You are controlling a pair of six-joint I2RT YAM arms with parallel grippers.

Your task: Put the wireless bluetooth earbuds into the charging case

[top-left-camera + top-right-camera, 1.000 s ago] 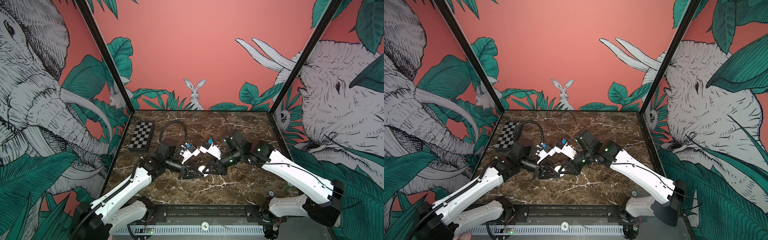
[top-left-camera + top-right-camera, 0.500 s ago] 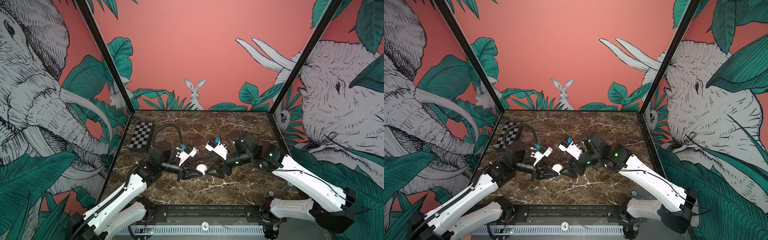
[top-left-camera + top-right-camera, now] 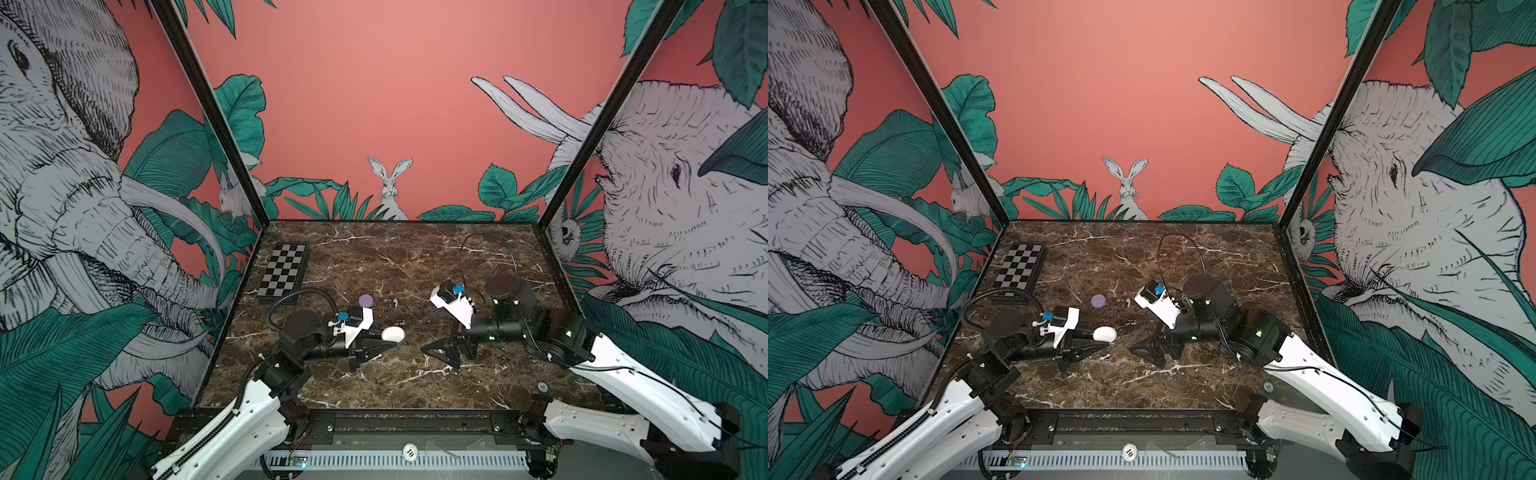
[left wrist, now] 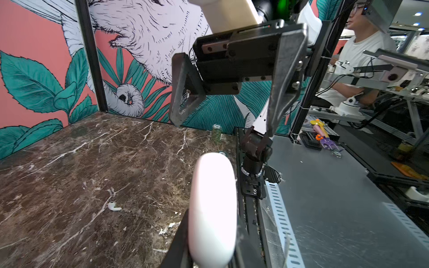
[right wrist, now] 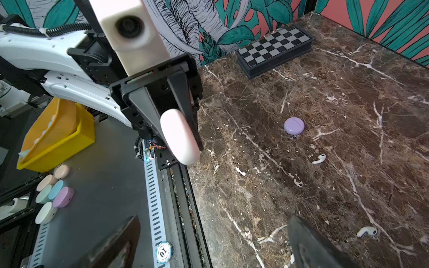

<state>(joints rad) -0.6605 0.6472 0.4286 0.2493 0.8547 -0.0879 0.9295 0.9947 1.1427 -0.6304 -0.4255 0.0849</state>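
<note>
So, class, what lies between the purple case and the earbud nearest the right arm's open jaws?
Another white earbud. It lies on the table, apart from both the purple case and the near earbud. The right wrist view shows this.

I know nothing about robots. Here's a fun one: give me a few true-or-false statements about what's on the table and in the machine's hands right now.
1. The left hand grips a white case. True.
2. The right hand pinches an earbud. False: it is open and empty.
3. The lilac case lies closed on the marble table. True.
4. No earbuds lie loose. False: two white earbuds lie on the table.
</note>
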